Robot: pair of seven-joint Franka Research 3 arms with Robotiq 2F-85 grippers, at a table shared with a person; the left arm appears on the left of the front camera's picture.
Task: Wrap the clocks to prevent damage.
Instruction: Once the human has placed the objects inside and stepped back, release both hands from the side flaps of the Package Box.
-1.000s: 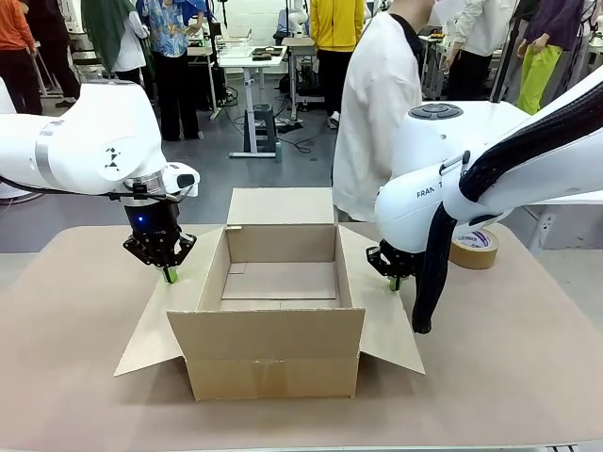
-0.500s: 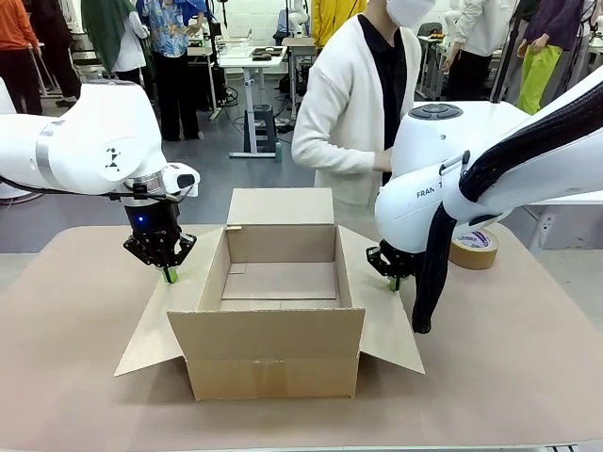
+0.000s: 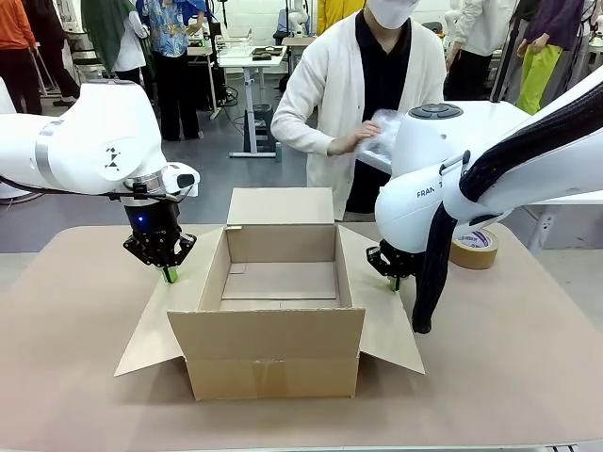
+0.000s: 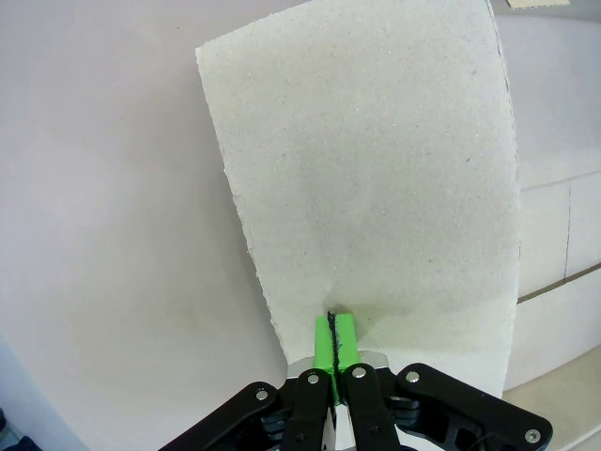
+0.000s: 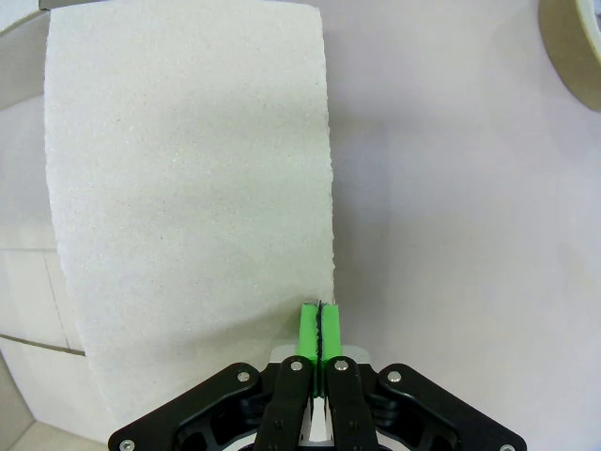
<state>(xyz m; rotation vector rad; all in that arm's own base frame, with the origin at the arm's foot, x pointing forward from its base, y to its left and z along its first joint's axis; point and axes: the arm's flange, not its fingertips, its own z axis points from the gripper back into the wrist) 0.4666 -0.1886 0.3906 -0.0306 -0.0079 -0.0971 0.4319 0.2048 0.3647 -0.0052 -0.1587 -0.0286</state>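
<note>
An open cardboard box (image 3: 273, 344) stands mid-table with its side flaps spread outward. My left gripper (image 3: 170, 274) is shut, its green tips down on the left flap (image 3: 162, 325). In the left wrist view the shut left gripper (image 4: 333, 331) meets that left flap (image 4: 376, 178) near its edge. My right gripper (image 3: 394, 281) is shut too, tips on the right flap (image 3: 388, 325); the right gripper (image 5: 319, 324) touches the right flap (image 5: 188, 178) at its edge. A person across the table holds a clear crinkled wrap bundle (image 3: 382, 132). The clocks are out of view.
A roll of brown tape (image 3: 474, 248) lies on the table at the right, behind my right arm; in the right wrist view the tape roll (image 5: 575, 42) sits at the top corner. The box's rear flap (image 3: 281, 205) stands up toward the person. Other people stand far behind.
The person has turned to face the table and brought the clear wrap bundle up in both hands. Both arms and the box have stayed still.
</note>
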